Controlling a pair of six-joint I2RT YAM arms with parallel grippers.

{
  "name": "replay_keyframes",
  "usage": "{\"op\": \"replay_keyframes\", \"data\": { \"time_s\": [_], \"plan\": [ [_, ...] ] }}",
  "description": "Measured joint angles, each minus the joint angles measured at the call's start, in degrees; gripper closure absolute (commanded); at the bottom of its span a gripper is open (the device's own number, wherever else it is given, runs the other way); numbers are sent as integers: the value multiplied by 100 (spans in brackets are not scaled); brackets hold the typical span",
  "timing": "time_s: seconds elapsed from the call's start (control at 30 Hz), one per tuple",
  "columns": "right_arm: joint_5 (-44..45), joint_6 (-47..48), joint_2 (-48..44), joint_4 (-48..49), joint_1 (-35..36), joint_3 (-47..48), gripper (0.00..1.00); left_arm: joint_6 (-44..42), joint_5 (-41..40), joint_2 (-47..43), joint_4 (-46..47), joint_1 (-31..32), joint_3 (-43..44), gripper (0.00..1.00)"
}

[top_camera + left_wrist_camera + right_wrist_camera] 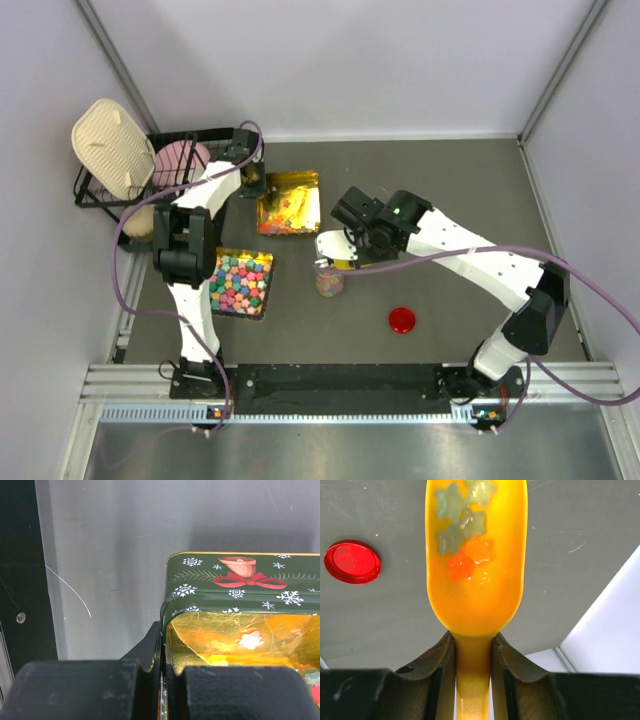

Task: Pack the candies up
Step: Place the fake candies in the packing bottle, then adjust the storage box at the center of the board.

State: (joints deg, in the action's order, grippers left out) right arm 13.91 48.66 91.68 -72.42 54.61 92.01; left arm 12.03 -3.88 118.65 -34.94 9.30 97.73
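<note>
Tiny candies (285, 215) lie in a gold-lined green Christmas tin (302, 180). In the left wrist view a pale star candy (250, 640) lies inside the tin (240, 587). My left gripper (252, 178) is shut on the tin's left wall (164, 680). My right gripper (350, 247) is shut on the handle of a yellow scoop (334, 250), which it holds over a small jar (330, 284). In the right wrist view the gripper (473, 647) holds the scoop (475, 590), and the scoop carries several pale green and orange star candies (462, 527).
A red lid (402, 320) lies on the table right of the jar and shows in the right wrist view (352, 562). A tray of larger bold-coloured candies (242, 282) sits front left. A black wire basket (110, 190) with a cream lid stands at the rear left.
</note>
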Motion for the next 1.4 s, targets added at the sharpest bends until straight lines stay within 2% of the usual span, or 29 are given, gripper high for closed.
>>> {"op": "replay_keyframes", "data": {
  "time_s": [0.97, 1.23, 1.4],
  "plan": [
    [627, 197, 188, -374, 310, 356, 100, 0, 0, 0, 0, 0, 0, 100],
    [634, 190, 240, -396, 269, 999, 100, 0, 24, 0, 0, 0, 0, 100],
    [422, 9, 247, -103, -31, 1322, 100, 2, 72, 4, -35, -2, 9, 100]
  ]
}}
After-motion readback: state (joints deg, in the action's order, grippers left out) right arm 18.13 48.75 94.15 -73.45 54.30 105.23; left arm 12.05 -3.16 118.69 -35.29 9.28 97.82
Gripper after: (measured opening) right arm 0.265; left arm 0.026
